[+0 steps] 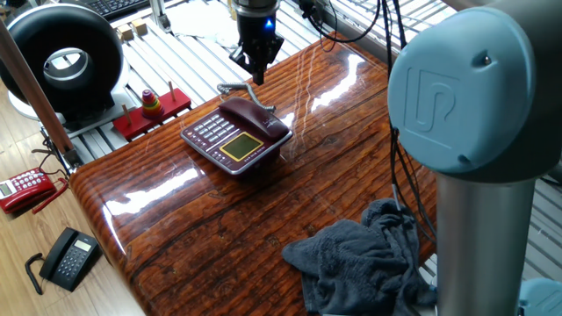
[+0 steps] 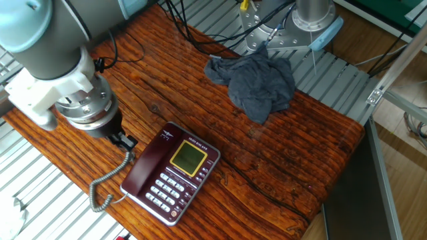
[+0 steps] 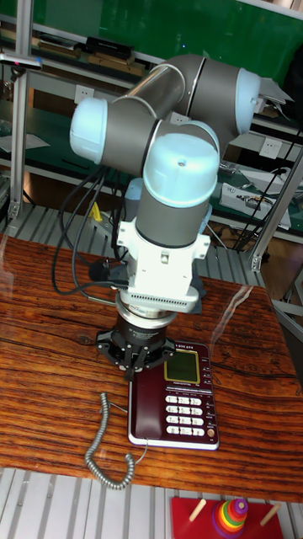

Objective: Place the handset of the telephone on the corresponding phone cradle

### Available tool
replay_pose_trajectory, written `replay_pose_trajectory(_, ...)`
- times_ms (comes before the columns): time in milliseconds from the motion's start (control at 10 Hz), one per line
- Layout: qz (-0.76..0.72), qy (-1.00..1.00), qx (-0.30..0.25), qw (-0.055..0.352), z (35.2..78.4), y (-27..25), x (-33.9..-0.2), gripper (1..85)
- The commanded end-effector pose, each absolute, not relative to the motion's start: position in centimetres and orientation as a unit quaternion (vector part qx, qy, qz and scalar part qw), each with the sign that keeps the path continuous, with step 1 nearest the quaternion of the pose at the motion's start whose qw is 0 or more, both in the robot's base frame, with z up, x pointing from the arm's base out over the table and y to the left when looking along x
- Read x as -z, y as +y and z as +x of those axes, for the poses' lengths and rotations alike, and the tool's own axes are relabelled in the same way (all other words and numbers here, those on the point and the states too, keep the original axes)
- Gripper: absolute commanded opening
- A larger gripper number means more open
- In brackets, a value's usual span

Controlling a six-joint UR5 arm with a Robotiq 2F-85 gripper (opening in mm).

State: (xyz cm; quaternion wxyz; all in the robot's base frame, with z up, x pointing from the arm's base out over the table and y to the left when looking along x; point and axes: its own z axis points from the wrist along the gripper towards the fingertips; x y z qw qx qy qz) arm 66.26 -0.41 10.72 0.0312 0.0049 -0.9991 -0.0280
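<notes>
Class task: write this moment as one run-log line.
stage: handset placed | handset: lying along phone | tool: clear of handset, holding nothing | cord: loose on table
</notes>
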Motion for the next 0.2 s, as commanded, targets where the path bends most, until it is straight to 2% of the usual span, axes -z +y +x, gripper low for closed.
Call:
replay_pose_trajectory(0, 0.012, -0.999, 0.045, 0.024, 66.79, 0.01, -11.1, 1.0)
replay_pose_trajectory(100, 0.011, -0.999, 0.045, 0.024, 66.78, 0.03, -11.09, 1.0)
